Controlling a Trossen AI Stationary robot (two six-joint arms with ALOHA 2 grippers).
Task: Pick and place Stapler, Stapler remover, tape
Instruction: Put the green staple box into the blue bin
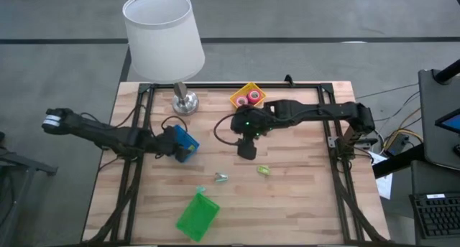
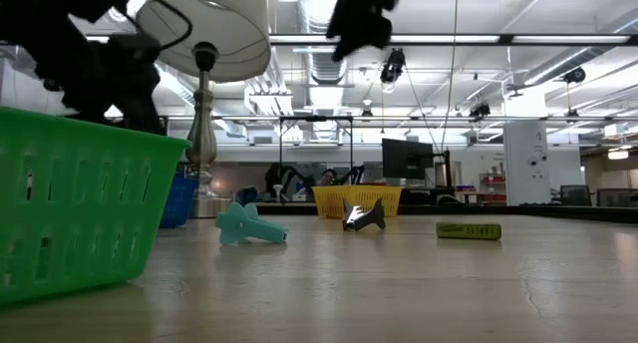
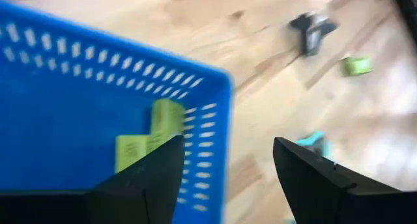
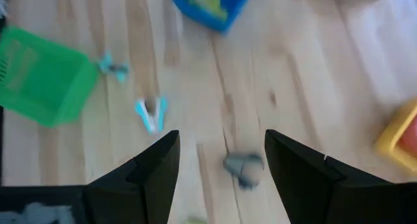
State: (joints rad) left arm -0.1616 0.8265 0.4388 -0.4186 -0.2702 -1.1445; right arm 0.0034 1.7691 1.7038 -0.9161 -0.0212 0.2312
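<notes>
Small dark writing is showing on the lime-green piece on the table. The left gripper (image 3: pixel 225 178) is hanging open over the blue basket (image 3: pixel 85 107) at left; the right gripper (image 4: pixel 218 168) is hanging open mid-frame.

blue basket (image 1: pixel 185 146), green basket (image 1: pixel 197 217), yellow basket (image 1: pixel 247 91), pink and red tape (image 1: pixel 253 98), white lampshade (image 1: pixel 162 33), pale wood table (image 1: pixel 302 197)

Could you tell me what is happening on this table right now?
The left end effector hangs open over the blue basket, which holds lime-green pieces. The right end effector hovers open mid-table above a small grey item. Pink tape rolls sit in the yellow basket; the green basket stands near the front.
</notes>
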